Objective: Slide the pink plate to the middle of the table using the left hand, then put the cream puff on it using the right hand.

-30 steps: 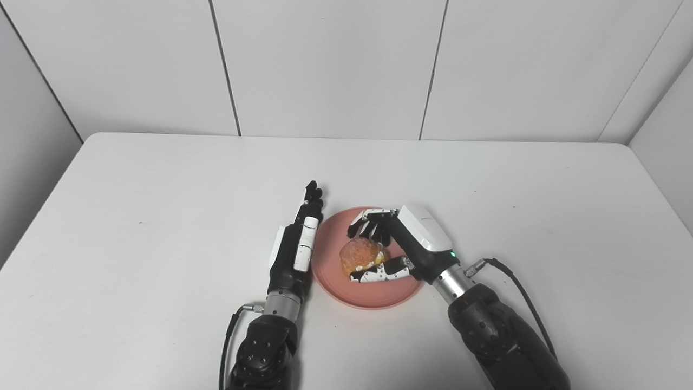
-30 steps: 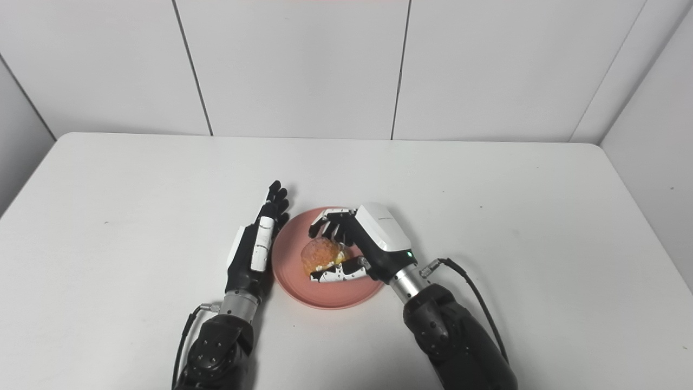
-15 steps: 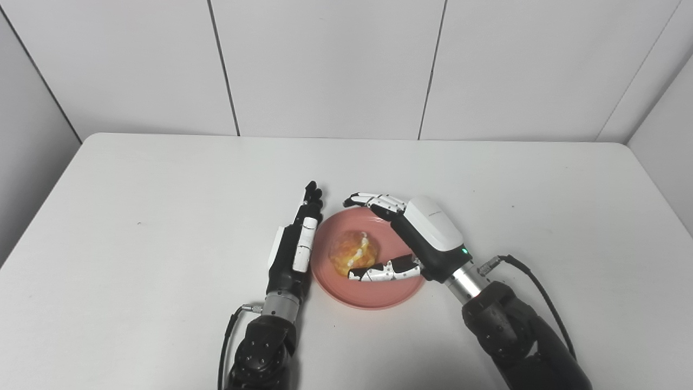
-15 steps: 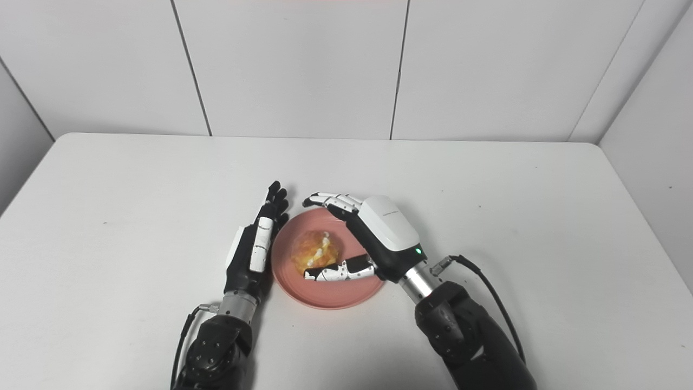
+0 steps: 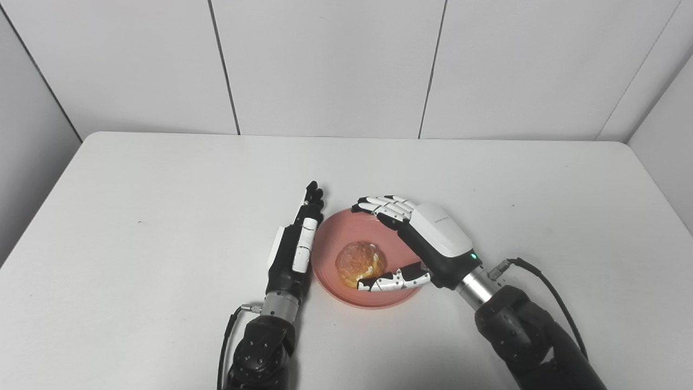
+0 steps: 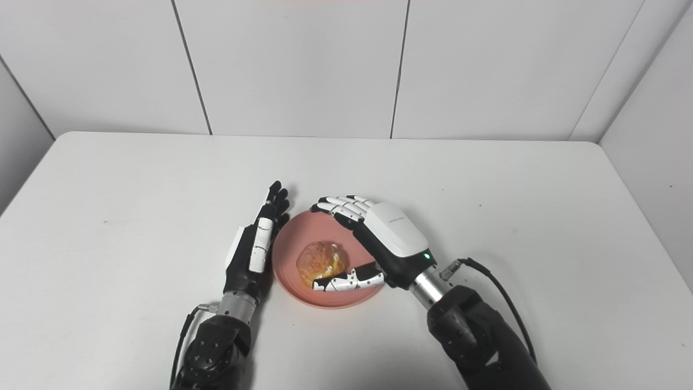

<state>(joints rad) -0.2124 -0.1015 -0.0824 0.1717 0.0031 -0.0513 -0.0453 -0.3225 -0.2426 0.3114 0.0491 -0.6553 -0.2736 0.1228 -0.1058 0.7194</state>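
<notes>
Puff sits on the plate at lower centre of frame, so placing looks done; right hand arches over the plate's right side, fingers spread and thumb just beside the puff, holding nothing, likely a release pose. Left hand stands on edge, fingers straight and empty, flat against the plate's left rim, probably the pose for pushing it. Plain white tabletop fills the frame, white panelled walls across the top and both upper corners.
</notes>
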